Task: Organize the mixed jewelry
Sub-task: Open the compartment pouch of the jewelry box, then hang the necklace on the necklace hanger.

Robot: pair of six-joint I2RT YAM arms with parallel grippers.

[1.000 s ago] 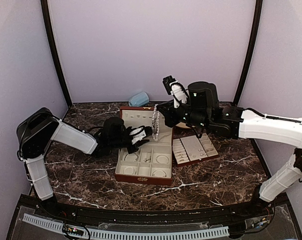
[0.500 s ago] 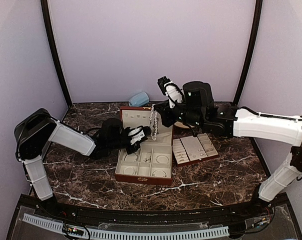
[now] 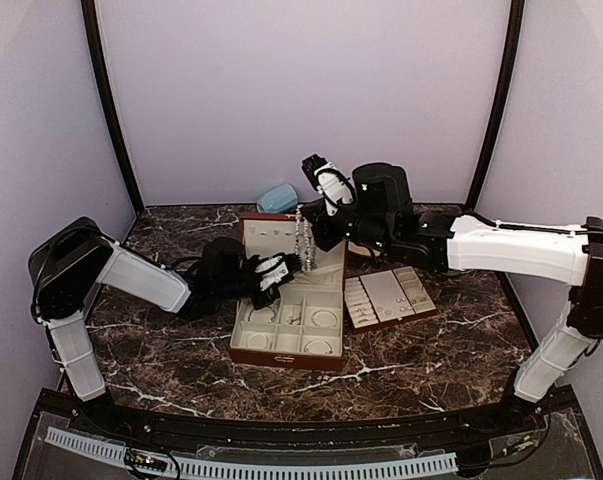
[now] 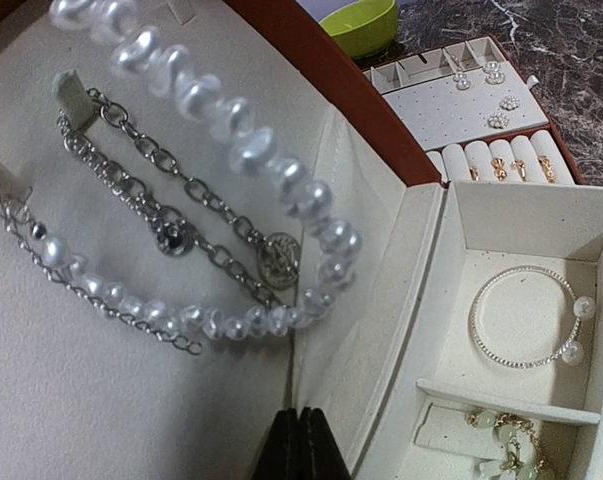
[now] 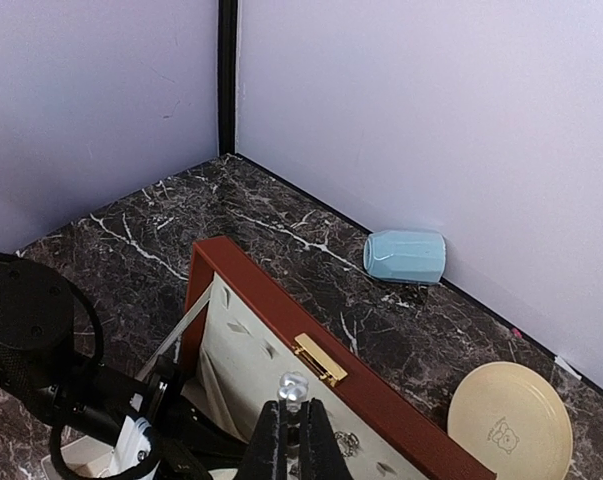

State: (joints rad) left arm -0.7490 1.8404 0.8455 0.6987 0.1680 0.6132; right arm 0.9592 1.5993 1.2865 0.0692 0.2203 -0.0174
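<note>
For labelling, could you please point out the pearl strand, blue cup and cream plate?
pearl strand (image 4: 253,152), left wrist view, one bead
blue cup (image 5: 405,256), right wrist view, side
cream plate (image 5: 511,395), right wrist view, bare face

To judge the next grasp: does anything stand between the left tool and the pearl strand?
Nothing visible does. In the left wrist view only bare cream lining shows between the shut left tool and the pearl strand.
</note>
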